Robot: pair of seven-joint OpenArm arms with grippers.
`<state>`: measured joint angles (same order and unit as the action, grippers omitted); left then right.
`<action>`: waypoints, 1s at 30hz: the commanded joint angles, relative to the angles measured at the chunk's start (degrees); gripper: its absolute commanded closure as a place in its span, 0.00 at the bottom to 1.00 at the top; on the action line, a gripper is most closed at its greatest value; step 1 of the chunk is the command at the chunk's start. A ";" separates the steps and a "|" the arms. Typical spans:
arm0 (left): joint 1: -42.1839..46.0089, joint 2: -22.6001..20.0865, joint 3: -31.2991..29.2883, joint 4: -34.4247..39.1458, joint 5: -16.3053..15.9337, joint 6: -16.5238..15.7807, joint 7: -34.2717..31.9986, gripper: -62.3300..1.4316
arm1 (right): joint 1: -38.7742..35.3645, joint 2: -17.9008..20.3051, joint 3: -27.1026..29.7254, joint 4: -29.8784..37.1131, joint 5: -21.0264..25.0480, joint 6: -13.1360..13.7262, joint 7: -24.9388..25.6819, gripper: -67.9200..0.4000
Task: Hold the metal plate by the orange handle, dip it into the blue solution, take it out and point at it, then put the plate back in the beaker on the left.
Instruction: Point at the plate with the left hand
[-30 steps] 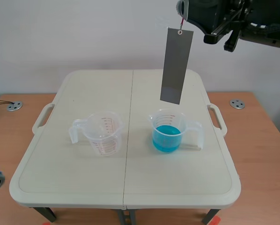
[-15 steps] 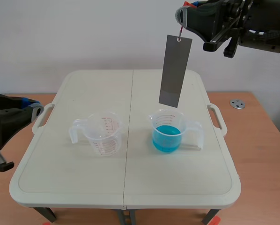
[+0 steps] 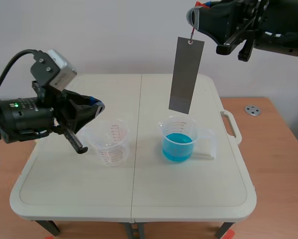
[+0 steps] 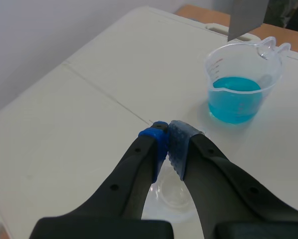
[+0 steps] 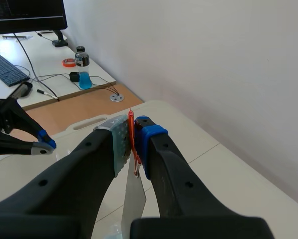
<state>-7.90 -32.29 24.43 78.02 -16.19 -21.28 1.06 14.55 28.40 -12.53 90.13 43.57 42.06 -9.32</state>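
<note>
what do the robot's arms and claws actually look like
Both arms are black. The left arm carries a pale grey camera box, a looping black cable and a small green light. The left claw and right claw each have two thick black fingers tipped with dotted pads, one blue, one grey.

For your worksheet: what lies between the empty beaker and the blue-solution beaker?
Only bare table, crossed by its centre seam; the scene view shows it.

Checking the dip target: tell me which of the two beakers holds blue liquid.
The beaker beneath the hanging metal plate; the other beaker, by the left gripper, is clear and empty.
</note>
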 commanded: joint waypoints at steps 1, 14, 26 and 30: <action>-1.49 1.62 0.94 -0.15 0.96 -1.05 -0.74 0.94 | 0.98 0.61 0.26 0.90 0.98 0.02 1.03 0.97; -11.69 10.88 11.08 -7.15 6.27 -3.87 -0.79 0.95 | 0.98 0.61 0.26 0.90 0.81 0.02 1.03 0.97; -14.19 16.44 11.67 -12.76 11.39 0.50 -1.64 0.96 | 0.98 0.61 0.26 0.90 0.81 0.02 0.98 0.97; -14.19 17.38 11.67 -13.75 11.78 2.03 -1.64 0.96 | 0.98 0.59 0.26 0.90 0.81 0.02 0.98 0.97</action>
<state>-21.12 -15.38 36.25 63.31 -4.27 -19.68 0.21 14.55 28.40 -12.53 90.13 43.55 42.06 -9.32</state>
